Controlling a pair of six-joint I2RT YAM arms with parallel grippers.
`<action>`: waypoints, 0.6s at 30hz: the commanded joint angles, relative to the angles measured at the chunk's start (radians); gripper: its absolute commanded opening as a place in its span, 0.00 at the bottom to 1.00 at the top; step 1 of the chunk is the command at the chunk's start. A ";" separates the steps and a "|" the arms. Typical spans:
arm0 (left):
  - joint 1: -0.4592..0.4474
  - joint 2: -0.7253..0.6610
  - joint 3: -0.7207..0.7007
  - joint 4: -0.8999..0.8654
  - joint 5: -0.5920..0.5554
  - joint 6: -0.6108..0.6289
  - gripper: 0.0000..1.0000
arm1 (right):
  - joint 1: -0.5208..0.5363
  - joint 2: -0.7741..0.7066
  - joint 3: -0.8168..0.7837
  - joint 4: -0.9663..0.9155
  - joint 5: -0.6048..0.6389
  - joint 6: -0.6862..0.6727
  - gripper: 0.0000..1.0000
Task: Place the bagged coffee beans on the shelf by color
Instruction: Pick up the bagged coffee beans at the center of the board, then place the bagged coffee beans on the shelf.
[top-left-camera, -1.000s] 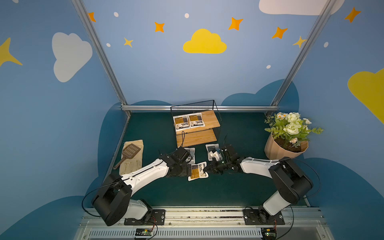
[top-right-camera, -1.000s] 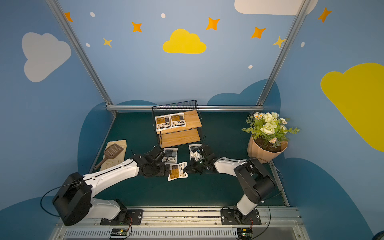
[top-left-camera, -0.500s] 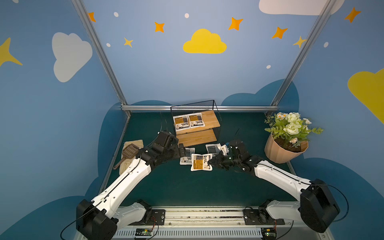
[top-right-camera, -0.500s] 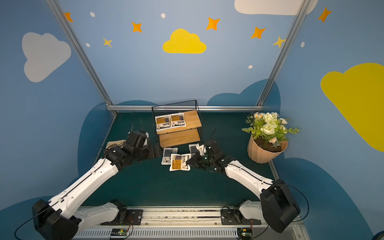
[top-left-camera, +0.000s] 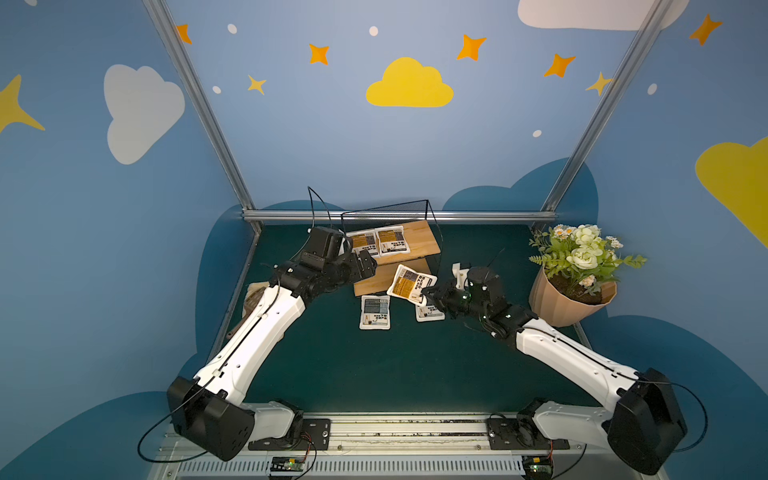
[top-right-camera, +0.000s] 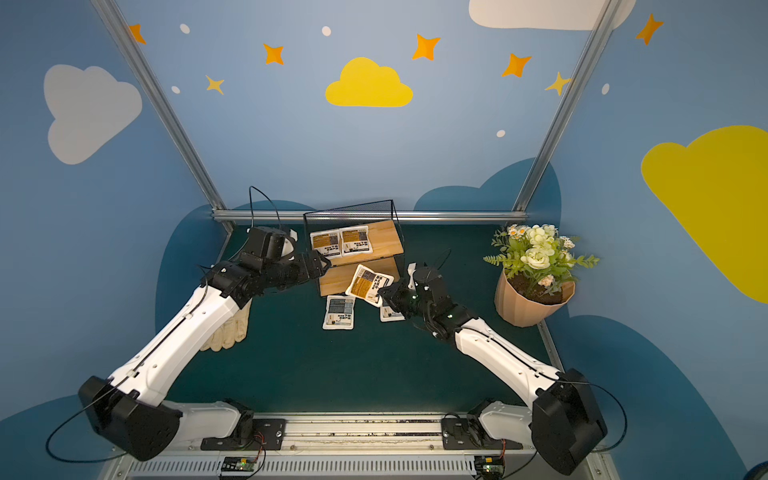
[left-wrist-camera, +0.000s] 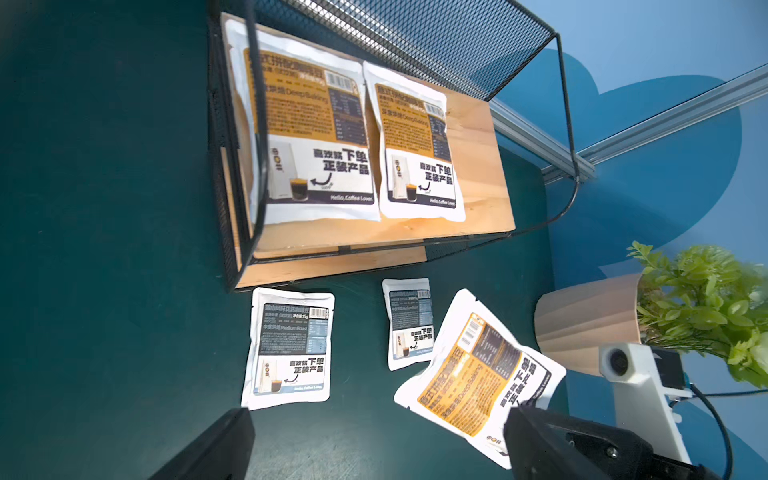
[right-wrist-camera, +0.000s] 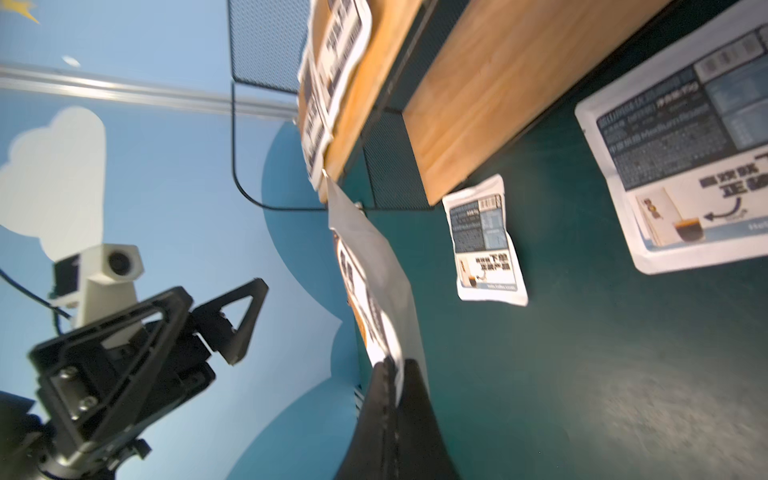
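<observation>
While two orange pouches (top-left-camera: 363, 244) already lie side by side on the top board (top-left-camera: 422, 245) of the shelf (top-left-camera: 386, 210), the right gripper (top-left-camera: 428, 294) pinches a third orange pouch (top-left-camera: 409, 283) by one edge, jaws clamped tight on it, and holds it clear of the table (top-left-camera: 374, 374), just in front of the lower board (top-left-camera: 374, 284). That pouch stretches away from the fingers toward the shelf, its long axis slanting up at the bare end of the top board, which lies on the right arm's side, so that arm looks better placed to set it there. At the shelf's other end the left gripper (top-left-camera: 368, 266) hovers empty, fingers apart. Two grey-blue pouches (top-left-camera: 375, 311) lie flat on the table, one partly under the right gripper
</observation>
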 joint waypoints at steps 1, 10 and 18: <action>0.008 0.053 0.059 0.034 0.057 0.002 1.00 | 0.002 -0.003 0.032 0.087 0.181 0.078 0.00; 0.011 0.211 0.209 0.083 0.110 -0.004 1.00 | -0.013 0.188 0.179 0.213 0.314 0.114 0.00; 0.017 0.265 0.277 0.062 0.095 0.027 1.00 | -0.012 0.414 0.319 0.396 0.382 0.237 0.00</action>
